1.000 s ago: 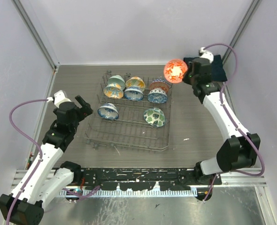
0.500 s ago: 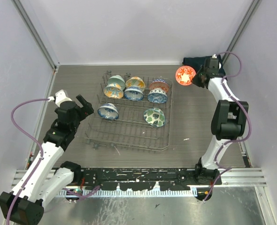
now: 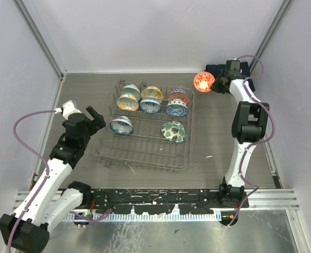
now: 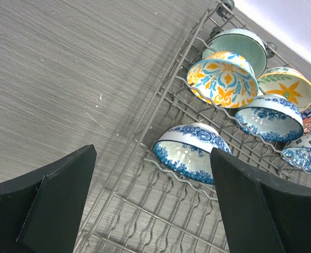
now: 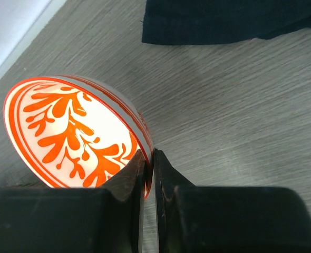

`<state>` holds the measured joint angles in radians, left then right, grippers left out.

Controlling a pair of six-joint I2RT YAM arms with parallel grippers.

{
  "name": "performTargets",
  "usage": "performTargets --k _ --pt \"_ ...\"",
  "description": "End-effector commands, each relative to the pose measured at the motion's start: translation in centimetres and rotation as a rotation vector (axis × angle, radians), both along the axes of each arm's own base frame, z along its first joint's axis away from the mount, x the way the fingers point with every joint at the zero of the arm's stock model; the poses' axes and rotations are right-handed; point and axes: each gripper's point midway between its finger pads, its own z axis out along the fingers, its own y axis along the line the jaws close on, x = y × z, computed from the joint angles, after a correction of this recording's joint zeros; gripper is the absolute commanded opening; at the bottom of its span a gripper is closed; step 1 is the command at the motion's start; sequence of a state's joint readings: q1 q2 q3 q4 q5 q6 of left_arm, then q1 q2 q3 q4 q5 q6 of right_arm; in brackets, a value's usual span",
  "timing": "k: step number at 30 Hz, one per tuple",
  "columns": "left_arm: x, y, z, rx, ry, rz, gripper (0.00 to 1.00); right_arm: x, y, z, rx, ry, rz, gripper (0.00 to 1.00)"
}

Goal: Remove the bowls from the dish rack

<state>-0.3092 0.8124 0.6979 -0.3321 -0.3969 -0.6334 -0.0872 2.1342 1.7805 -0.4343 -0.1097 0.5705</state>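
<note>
Your R gripper (image 5: 147, 158) is clamped on the rim of the orange bowl (image 5: 71, 137), which tilts on edge near the dark cloth (image 5: 224, 21), right of the dish rack (image 3: 145, 150). L gripper (image 3: 95, 119) hangs wide open at the rack's left side, holding nothing. 8 bowls (image 3: 150, 105) sit in the rack.

The dish rack (image 3: 145, 148) sits mid-surface (image 3: 213, 137), nearer the far edge. Eight bowls (image 3: 150, 105) stand in it: six paired along the back, two a row nearer. A ninth bowl (image 3: 204, 81) is outside, off the rack's far right corner, its rim pinched in the right pincer (image 3: 216, 84), just before the cloth (image 3: 214, 68) in the far right corner. The left pincer (image 3: 95, 120) hangs spread wide at the rack's left side.
</note>
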Motion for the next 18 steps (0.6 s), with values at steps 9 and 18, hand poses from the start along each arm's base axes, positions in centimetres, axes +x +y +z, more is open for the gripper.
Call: performTargets --k 9,18 --pt "0.6 -0.2 1.0 -0.025 -0.046 0.0 0.98 1.9 0.1 -0.6 0.026 -0.022 -0.001 0.01" --pt "0.7 -0.3 0.9 -0.025 -0.042 0.0 0.98 1.6 0.3 -2.0 0.039 -0.008 -0.002 0.13"
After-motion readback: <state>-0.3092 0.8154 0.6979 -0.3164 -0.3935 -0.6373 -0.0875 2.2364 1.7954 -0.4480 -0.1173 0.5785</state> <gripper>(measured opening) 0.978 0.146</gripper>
